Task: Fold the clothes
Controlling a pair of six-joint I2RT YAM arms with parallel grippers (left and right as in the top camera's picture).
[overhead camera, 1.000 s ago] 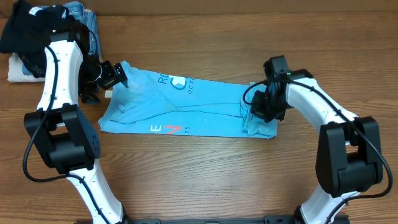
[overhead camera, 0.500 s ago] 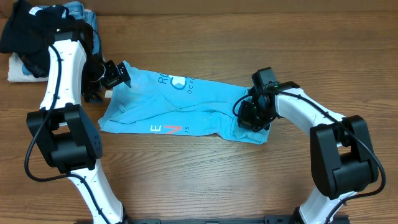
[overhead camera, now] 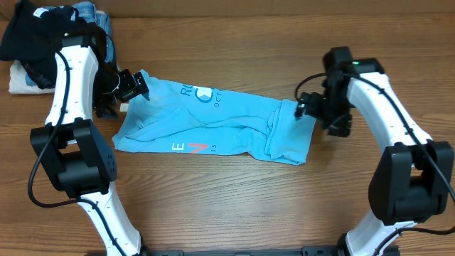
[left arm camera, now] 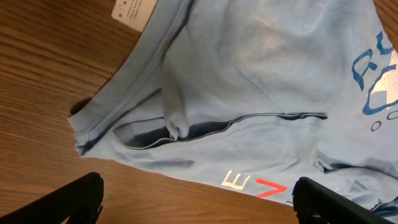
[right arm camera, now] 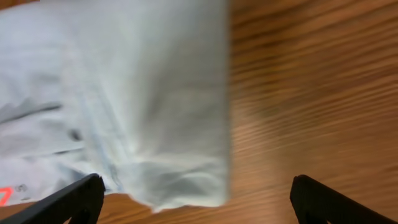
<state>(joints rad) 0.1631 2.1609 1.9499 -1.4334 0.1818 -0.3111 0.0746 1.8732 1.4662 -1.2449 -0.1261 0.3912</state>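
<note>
The clothes (overhead camera: 213,124), a sky-blue T-shirt, lie rumpled across the middle of the worktop (overhead camera: 234,206), with the end toward the right edge doubled over loosely. The right gripper (overhead camera: 304,108) beside that end and the left gripper (overhead camera: 134,87) at the other end both have their jaws wide open on nothing. The loose fold may therefore slump, or a pinch may catch only one layer. No container shows; a black garment (overhead camera: 28,32) and jeans (overhead camera: 89,13) sit heaped at the far left corner.

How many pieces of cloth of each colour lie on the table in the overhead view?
Light blue T-shirt: 1
Black garment: 1
Blue denim jeans: 1
White cloth, mostly hidden under the pile: 1
Total: 4
</note>
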